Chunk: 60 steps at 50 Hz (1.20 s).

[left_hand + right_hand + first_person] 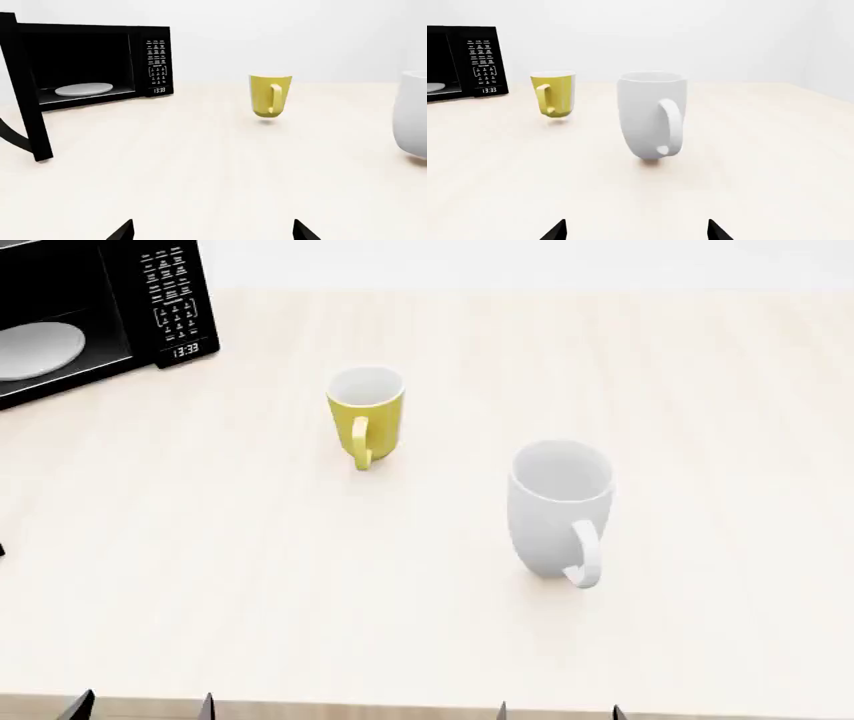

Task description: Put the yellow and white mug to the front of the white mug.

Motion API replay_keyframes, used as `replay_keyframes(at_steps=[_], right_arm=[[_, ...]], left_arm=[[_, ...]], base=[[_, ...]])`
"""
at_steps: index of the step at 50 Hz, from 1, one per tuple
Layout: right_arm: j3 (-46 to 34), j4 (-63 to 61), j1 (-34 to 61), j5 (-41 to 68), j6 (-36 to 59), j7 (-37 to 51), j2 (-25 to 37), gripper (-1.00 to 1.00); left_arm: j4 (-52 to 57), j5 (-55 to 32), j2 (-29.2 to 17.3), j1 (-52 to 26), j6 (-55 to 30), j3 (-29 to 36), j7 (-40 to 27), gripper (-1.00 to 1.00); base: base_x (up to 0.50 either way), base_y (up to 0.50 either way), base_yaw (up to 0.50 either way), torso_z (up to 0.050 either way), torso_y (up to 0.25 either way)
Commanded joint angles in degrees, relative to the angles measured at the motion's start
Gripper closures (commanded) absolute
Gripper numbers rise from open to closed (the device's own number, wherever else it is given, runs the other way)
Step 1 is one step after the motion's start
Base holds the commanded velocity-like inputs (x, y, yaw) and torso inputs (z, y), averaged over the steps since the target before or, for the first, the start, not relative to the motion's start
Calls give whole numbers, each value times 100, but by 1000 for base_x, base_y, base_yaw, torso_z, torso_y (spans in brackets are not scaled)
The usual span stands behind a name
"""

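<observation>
The yellow and white mug (pixel 364 416) stands upright on the pale table, its yellow side and yellow handle toward me; it also shows in the left wrist view (pixel 269 95) and the right wrist view (pixel 554 94). The larger white mug (pixel 558 506) stands upright to its right and nearer me, handle toward me, also in the right wrist view (pixel 650 116) and at the edge of the left wrist view (pixel 413 116). My left gripper (pixel 142 707) and right gripper (pixel 558 710) are open and empty at the table's near edge, well short of both mugs.
A black microwave (pixel 96 312) with its door open and a white plate (pixel 32 348) inside stands at the far left. Its open door (pixel 27 90) juts out toward the front. The pale wooden table (pixel 267 580) spreads around the mugs.
</observation>
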<state>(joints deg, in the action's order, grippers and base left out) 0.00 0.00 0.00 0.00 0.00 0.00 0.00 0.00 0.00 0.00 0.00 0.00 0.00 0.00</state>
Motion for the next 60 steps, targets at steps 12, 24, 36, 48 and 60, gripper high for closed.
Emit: replay_keyframes(at_steps=[12,24,36,48,60], right_arm=[[-398,-1038,-227,-53,734,988,240,-100],[43,-1803,-330,385,1080,1098,650,-100],[731,-1863,-598,893,954,1139,901,-100],[882,-1903,-837,1207,363,981,944,-100],[955,-1932,-858,1538,538,1035,952,-100]], left_arm=[[888,-297,-307,241,-253,171,-392,-100],[938,-502,-496,242,-172,260,-367,-100],[773,-597,-587,124,-102,204,-549,-100],[773,-833,-644,93,-85,175,-620,-100],[725,-1081,-690,86,39,148,-632,-100]], base=[[0,0,0,0,0],[0,0,0,0,0],[7,0,0,0,0],[407,-29,0,0,0],[487,-140,0,0,0]])
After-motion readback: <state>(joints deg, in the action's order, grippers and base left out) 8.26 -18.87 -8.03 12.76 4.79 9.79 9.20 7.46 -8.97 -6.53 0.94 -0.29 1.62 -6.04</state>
